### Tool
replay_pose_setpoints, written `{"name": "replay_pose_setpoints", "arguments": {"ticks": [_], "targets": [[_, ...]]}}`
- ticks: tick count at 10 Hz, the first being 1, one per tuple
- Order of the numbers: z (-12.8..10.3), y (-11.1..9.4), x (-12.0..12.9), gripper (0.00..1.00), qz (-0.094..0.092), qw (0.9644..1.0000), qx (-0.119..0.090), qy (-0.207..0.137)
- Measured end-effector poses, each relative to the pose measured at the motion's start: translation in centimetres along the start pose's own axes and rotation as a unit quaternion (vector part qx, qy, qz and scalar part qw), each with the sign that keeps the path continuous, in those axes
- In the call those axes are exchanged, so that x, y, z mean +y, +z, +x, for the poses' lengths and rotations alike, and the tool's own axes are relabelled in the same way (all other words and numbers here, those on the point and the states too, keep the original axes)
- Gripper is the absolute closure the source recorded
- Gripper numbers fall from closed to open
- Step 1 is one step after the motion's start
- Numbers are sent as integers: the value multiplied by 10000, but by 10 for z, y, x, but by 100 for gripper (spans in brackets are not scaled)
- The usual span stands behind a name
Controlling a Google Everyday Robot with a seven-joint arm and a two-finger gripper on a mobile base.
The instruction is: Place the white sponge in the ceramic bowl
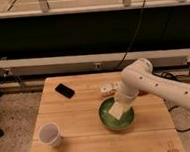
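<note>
1. Gripper (pixel 122 102): pointing down over the bowl, at the sponge's upper end. Jaws: I can't tell if apart or clamped.
2. White sponge (pixel 116 110): tilted, lower end inside the bowl, upper end up at the gripper.
3. Ceramic bowl (pixel 107 121): green, upright, on table's front-right part.
4. Arm (pixel 157 85): white, comes in from the right, bends down to the bowl.
5. Small white obj (pixel 106 89): behind the bowl, just beside the arm; can't ID it.
6. Black phone (pixel 64 90): flat, back-left, well apart from the bowl.
7. White cup (pixel 49 134): upright, front-left.
8. Wooden table (pixel 82 114): carries all the above.
</note>
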Motion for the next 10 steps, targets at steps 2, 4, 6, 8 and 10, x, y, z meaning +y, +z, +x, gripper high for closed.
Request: {"name": "replay_pose_setpoints", "arguments": {"ticks": [2,4,6,8,10], "targets": [[3,3,-3,20,-34,10000,-23,-8],[4,17,-5,20,-110,9999,-82,-54],[6,19,-6,20,-136,9998,-81,-103],[5,17,-8,20,-203,9995,-94,-204],[8,17,-4,20,-188,9997,-94,-114]]}}
